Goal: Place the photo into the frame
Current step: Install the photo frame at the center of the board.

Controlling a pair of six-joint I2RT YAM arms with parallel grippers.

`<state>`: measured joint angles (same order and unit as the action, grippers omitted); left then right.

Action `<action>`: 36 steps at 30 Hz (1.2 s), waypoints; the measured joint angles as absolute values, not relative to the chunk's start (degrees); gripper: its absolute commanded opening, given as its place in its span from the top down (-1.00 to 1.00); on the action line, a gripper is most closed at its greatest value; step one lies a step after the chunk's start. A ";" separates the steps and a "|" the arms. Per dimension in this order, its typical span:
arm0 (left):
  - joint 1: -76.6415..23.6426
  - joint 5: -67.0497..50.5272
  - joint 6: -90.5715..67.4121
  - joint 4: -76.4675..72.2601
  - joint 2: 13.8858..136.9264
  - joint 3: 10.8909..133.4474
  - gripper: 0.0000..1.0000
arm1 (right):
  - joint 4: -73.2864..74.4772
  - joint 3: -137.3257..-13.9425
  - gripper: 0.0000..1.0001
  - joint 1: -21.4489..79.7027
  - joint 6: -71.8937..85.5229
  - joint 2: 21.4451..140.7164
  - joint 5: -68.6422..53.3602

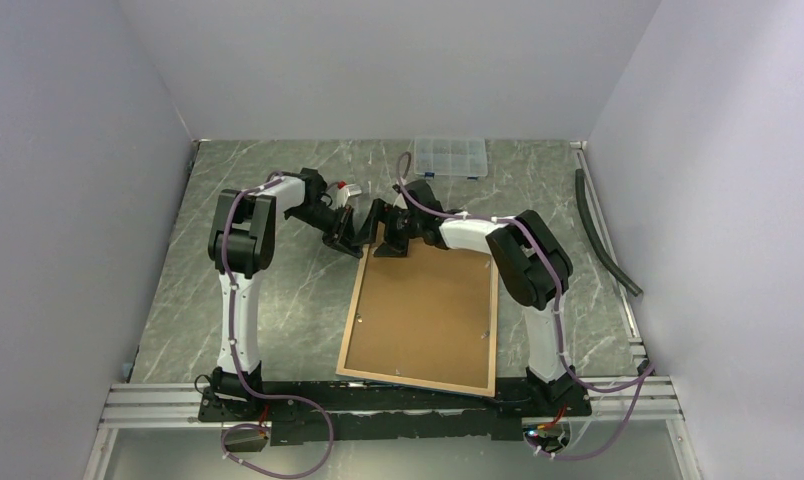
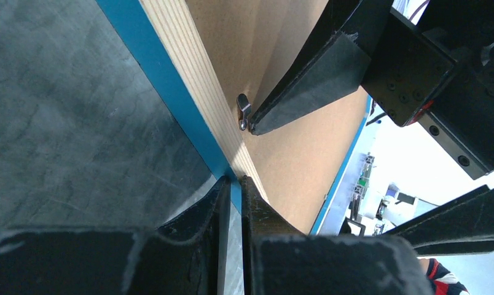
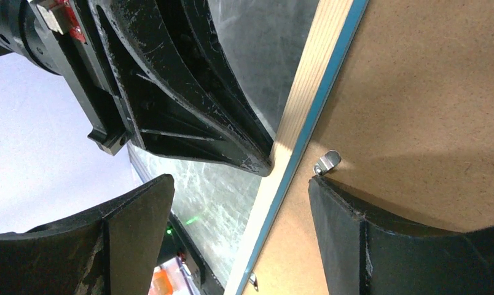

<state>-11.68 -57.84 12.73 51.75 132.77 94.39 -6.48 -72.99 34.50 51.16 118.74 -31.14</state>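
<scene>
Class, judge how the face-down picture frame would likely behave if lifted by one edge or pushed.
Probably stiff: the frame shows a straight wooden rim and its backing board lies flat. Lifted by one edge, so broad and thin a thing may tilt. Pushed, it could slide on the smooth table.

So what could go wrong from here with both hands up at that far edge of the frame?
The right hand, open, has a fingertip at the small metal tab on the backing board; it could slip and scrape. The left hand seems pinched on the frame rim, so a tug might shift it. Both hands are close and could bump.
</scene>
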 measured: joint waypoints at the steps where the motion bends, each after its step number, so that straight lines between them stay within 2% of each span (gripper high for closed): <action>1: -11.68 -57.84 12.73 51.66 132.70 94.30 0.72 | -5.87 -73.34 -0.68 34.52 50.96 118.80 -30.79; 8: -11.68 -57.84 12.73 51.35 132.57 94.08 0.71 | -2.52 -74.98 -0.68 35.53 49.01 118.69 -27.00; 36: -11.66 -58.04 12.62 50.94 132.44 93.69 0.74 | -3.09 -75.18 -0.65 35.75 47.99 118.89 -26.09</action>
